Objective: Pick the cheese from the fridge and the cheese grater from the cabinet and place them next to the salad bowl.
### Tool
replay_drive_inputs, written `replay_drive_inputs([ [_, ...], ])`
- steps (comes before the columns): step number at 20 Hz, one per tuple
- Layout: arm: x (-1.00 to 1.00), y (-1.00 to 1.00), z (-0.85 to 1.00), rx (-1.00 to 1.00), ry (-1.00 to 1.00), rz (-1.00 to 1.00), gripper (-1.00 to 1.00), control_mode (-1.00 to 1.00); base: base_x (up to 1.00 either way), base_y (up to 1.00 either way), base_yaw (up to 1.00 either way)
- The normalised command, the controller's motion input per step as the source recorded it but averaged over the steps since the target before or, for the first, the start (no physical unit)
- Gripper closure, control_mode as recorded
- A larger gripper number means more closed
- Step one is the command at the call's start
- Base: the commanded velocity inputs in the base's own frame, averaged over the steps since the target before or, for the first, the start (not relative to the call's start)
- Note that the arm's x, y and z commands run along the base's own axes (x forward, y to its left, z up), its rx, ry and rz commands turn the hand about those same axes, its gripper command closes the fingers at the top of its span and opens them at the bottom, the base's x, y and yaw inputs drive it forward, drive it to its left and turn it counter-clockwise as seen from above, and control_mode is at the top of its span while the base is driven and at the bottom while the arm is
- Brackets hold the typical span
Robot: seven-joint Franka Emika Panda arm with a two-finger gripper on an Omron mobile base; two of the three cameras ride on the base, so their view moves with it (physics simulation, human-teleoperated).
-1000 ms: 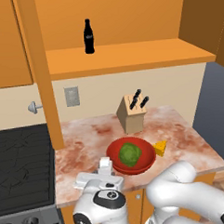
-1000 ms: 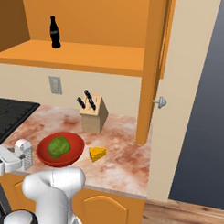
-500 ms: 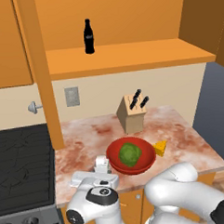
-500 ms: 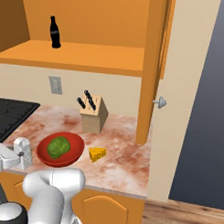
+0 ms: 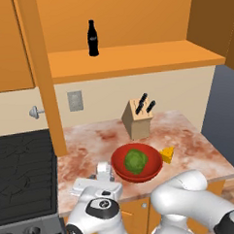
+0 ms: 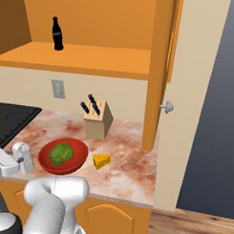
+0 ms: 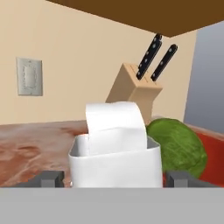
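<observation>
The cheese grater (image 5: 103, 170) (image 6: 23, 156) (image 7: 114, 148) stands upright on the marble counter, just left of the red salad bowl (image 5: 119, 165) (image 6: 79, 151) (image 7: 210, 153) with its lettuce ball. My gripper (image 5: 100, 180) (image 6: 14, 162) (image 7: 113, 179) is open, a fingertip (image 7: 50, 178) a little off each side of the grater's base. The yellow cheese (image 5: 167, 154) (image 6: 101, 161) lies on the counter at the bowl's right rim. Above, the orange cabinet (image 5: 135, 59) has its doors open. The fridge is out of view.
A knife block (image 5: 137, 119) (image 6: 97, 119) (image 7: 133, 92) stands behind the bowl. A cola bottle (image 5: 92, 38) (image 6: 57, 33) is on the cabinet shelf. The black stove (image 5: 22, 177) adjoins the counter on the left. An open cabinet door (image 6: 159, 68) hangs over the counter's right end.
The jaws have widened off the grater's sides. The grater stands a little left of where it was, beside the bowl. Bowl and cheese have not moved.
</observation>
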Motion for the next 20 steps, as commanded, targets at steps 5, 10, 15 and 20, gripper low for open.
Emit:
replay_drive_inputs([
  [5,0.02,-0.04,0.0,0.0,-0.12,0.0,-1.0,-1.0,0.0,0.0,0.0],
  [10,0.07,-0.03,0.21,0.0,-0.08,0.0,-1.0,-1.0,0.0,0.0,0.0],
  [15,-0.05,-0.03,0.59,0.0,-0.14,0.0,-1.0,-1.0,0.0,0.0,0.0],
  [20,-0.16,-0.06,0.62,0.0,-0.18,0.0,-1.0,-1.0,0.0,0.0,0.0],
])
